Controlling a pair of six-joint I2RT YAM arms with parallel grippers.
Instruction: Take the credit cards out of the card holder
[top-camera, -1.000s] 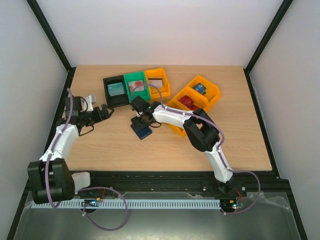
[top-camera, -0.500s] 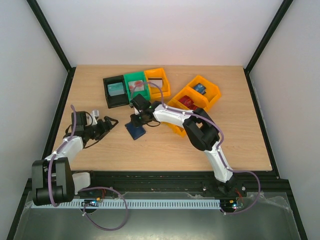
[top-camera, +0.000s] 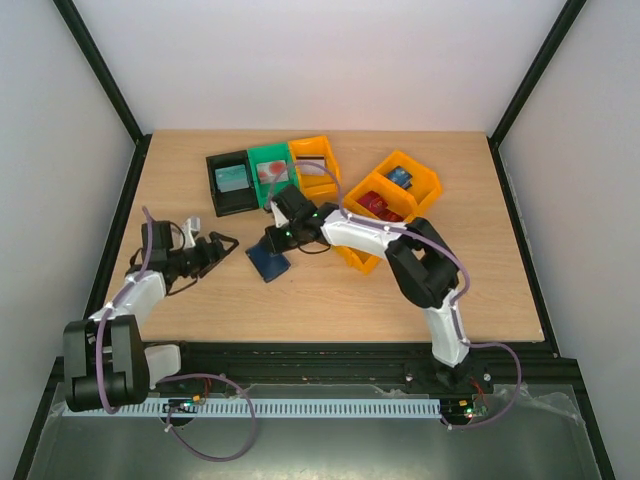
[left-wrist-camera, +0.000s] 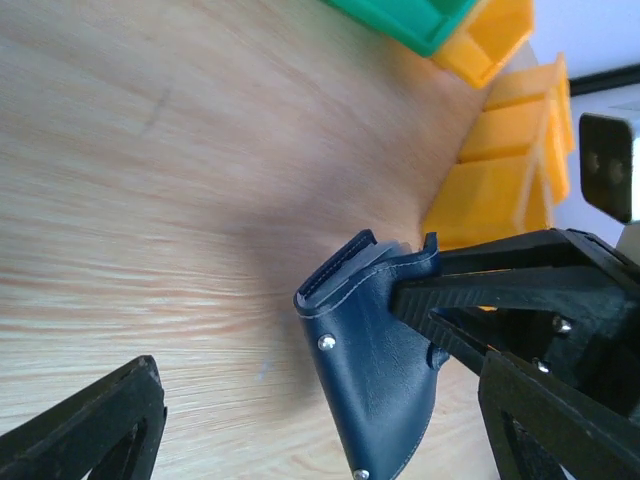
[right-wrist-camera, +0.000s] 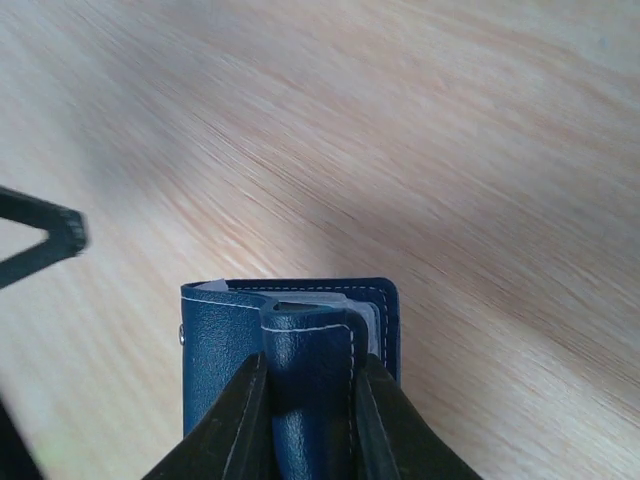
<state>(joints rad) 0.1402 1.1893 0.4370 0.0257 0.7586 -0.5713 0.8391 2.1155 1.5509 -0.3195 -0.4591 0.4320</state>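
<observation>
One stitched navy leather card holder

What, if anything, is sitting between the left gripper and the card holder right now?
Nothing visible. Only bare table lies between the open left gripper and the card holder. The right gripper clamps the holder from the opposite side, so it does not block the left gripper's approach.

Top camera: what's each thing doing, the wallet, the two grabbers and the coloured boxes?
card holder: folded, pinched by the right gripper.
right gripper: shut on the card holder.
left gripper: open, empty, beside the card holder.
black bin: teal card inside.
green bin: a card inside.
orange bins: cards inside.
</observation>
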